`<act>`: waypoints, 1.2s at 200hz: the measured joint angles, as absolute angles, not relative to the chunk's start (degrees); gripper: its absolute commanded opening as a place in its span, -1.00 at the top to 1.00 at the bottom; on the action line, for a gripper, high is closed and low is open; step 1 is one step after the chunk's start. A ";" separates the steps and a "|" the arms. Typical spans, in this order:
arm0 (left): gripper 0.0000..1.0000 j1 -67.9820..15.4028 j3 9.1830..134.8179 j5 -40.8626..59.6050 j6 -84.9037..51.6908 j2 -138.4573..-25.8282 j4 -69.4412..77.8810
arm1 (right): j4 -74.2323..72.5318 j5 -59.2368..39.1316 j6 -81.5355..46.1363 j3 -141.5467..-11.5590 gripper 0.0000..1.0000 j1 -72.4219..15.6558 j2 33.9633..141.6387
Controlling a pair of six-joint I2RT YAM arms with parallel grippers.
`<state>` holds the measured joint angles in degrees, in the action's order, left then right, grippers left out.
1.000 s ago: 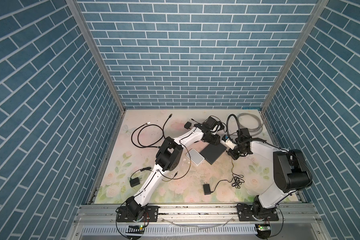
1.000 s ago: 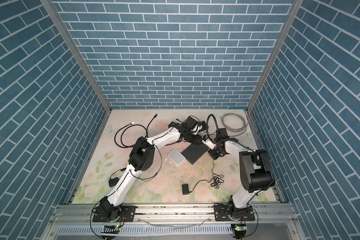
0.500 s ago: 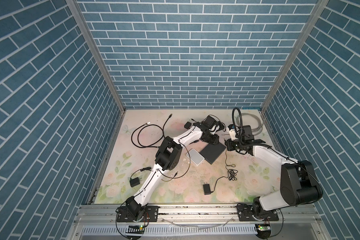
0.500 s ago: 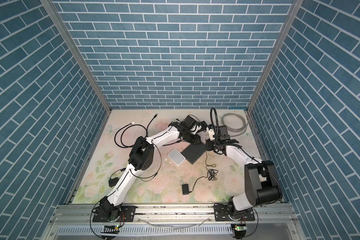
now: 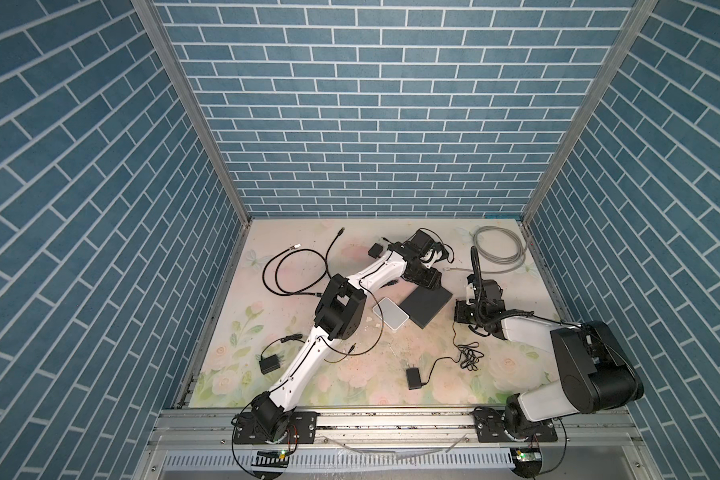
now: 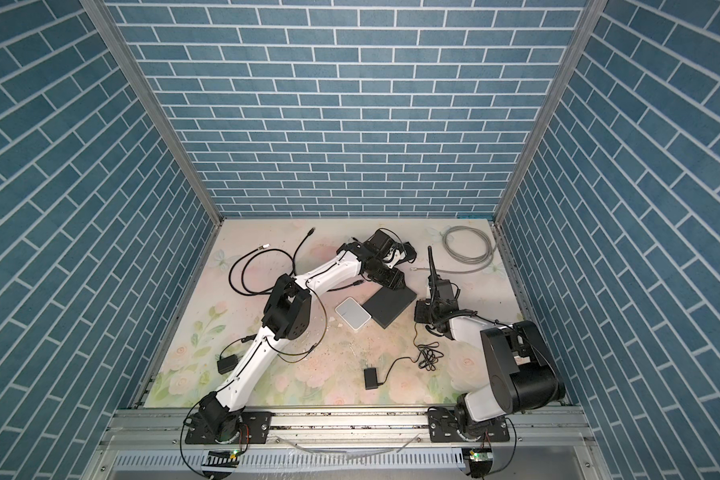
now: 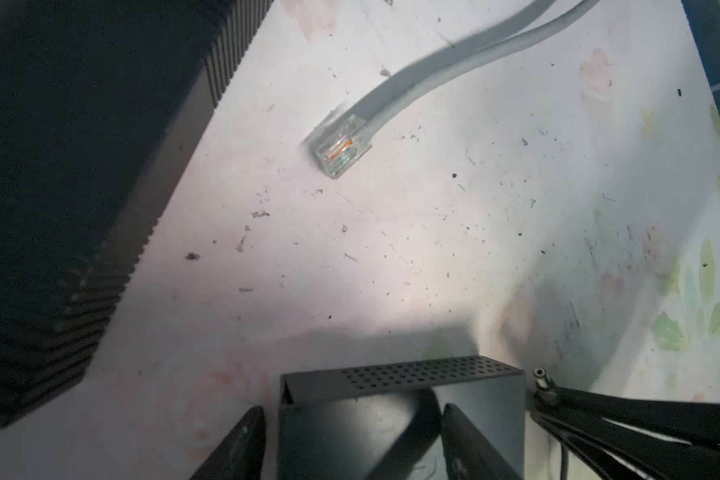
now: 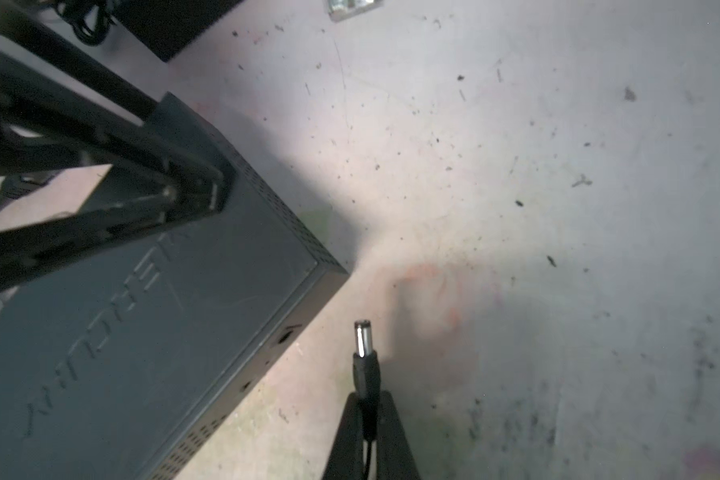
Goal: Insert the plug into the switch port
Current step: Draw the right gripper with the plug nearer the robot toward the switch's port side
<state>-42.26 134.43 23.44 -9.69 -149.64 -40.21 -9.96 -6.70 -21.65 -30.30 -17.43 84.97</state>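
right end effector (image 8: 366, 403) grips the black silver-tipped barrel plug (image 8: 363, 345), left end effector (image 7: 352, 411) gapes over the dark metal switch box (image 8: 142, 311) – square up to its port (image 8: 284, 336) first

The switch (image 8: 142, 332) ran off the edge of the right wrist view, and the letters (image 8: 109, 328) on top were faint. The back end of the plug (image 8: 364, 345) was partly hidden between the fingers of the right gripper (image 8: 366, 401), maybe pinched there.

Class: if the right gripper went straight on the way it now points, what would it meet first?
Likely only bare mat: the right gripper and its plug point past the switch, not at its port; depth is unclear.
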 measured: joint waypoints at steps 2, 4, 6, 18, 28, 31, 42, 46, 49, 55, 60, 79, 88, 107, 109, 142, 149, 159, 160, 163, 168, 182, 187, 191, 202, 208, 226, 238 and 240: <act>-0.36 -42.26 134.45 23.68 -9.58 -149.71 -40.05 | -10.17 -6.79 -21.71 -30.15 1.00 -17.52 84.95; -0.36 -42.28 134.47 23.79 -9.54 -149.73 -39.99 | -10.57 -6.92 -21.78 -29.95 1.00 -17.69 84.90; -0.35 -42.28 134.47 23.94 -9.43 -149.75 -39.88 | -10.94 -7.03 -21.87 -29.76 1.00 -17.80 84.88; -0.35 -42.39 134.47 25.04 -8.91 -149.91 -39.31 | -12.45 -7.62 -22.26 -28.38 1.00 -18.48 84.14; -0.35 -42.52 134.47 26.13 -8.29 -150.04 -38.87 | -13.10 -7.99 -22.33 -26.76 1.00 -18.92 82.78; -0.35 -42.59 134.47 26.48 -7.99 -150.10 -38.72 | -13.23 -8.03 -22.35 -26.22 1.00 -19.03 82.17; -0.34 -42.83 134.61 27.94 -6.92 -150.34 -38.30 | -13.52 -8.21 -22.68 -24.16 1.00 -19.31 80.07; -0.34 -42.96 134.76 28.51 -6.48 -150.47 -38.24 | -13.72 -8.23 -22.76 -23.40 1.00 -19.42 79.24; -0.34 -43.07 134.85 28.93 -6.15 -150.58 -38.15 | -13.74 -8.25 -22.81 -22.90 1.00 -19.49 78.72; -0.34 -43.24 135.15 29.78 -5.50 -150.80 -38.15 | -13.93 -8.32 -23.09 -22.06 1.00 -19.57 77.91; -0.34 -43.46 135.46 30.70 -4.82 -151.11 -38.22 | -14.26 -8.34 -23.42 -21.41 1.00 -19.64 77.41; -0.33 -44.14 137.08 32.36 -2.87 -152.22 -38.52 | -14.79 -8.21 -25.26 -19.90 1.00 -19.99 75.83; -0.33 -44.18 137.43 33.12 -2.15 -152.51 -38.57 | -14.76 -8.12 -26.30 -19.18 1.00 -20.14 74.94; -0.33 -44.34 137.43 33.85 -1.02 -152.51 -38.94 | -13.26 -8.38 -28.03 -18.41 1.00 -20.64 72.84; -0.33 -44.36 137.43 33.82 -0.97 -152.51 -38.94 | -12.95 -8.47 -28.23 -18.37 1.00 -20.69 72.47; -0.33 -44.53 137.95 33.78 -0.14 -152.70 -39.53 | -6.37 -9.26 -30.28 -18.37 1.00 -21.12 64.84; -0.33 -44.53 138.08 33.85 0.08 -152.77 -39.64 | -5.21 -9.30 -30.85 -18.37 1.00 -21.30 63.05; -0.33 -44.53 138.34 34.00 0.64 -152.94 -39.86 | -4.23 -9.37 -31.81 -18.24 1.00 -21.85 61.04; -0.33 -44.53 138.37 34.02 0.67 -152.94 -39.86 | -4.19 -9.37 -31.86 -18.22 1.00 -21.89 60.95; -0.33 -44.51 138.47 34.13 0.80 -153.01 -39.94 | -4.16 -9.41 -32.14 -18.04 1.00 -22.15 60.51; -0.33 -44.51 138.72 34.30 1.10 -153.16 -40.10 | -4.27 -9.43 -32.71 -17.65 1.00 -22.61 59.88; -0.33 -44.47 139.59 35.18 2.09 -153.67 -40.64 | -4.67 -9.23 -33.85 -15.94 1.00 -24.05 59.11; -0.33 -44.45 139.90 35.62 2.50 -153.86 -40.93 | -4.84 -9.21 -34.13 -15.31 1.00 -24.53 59.13; -0.32 -44.42 140.00 35.99 2.83 -154.01 -41.06 | -4.82 -9.13 -34.26 -14.74 1.00 -24.86 59.24; -0.32 -44.40 140.29 37.15 3.60 -154.21 -41.36 | -4.71 -8.86 -34.30 -13.80 1.00 -25.54 59.75; -0.32 -44.40 140.29 37.74 3.97 -154.26 -41.50 | -4.75 -8.73 -34.30 -13.54 1.00 -25.85 60.29; -0.32 -44.42 140.29 39.42 5.13 -154.34 -42.06 | -5.91 -8.62 -34.30 -13.41 1.00 -26.46 61.65; -0.31 -44.45 140.29 40.18 6.04 -154.34 -42.61 | -6.52 -7.99 -34.39 -13.21 1.00 -26.92 61.82; -0.31 -44.45 140.27 40.25 6.15 -154.34 -42.72 | -6.55 -7.86 -34.44 -13.19 1.00 -27.00 61.80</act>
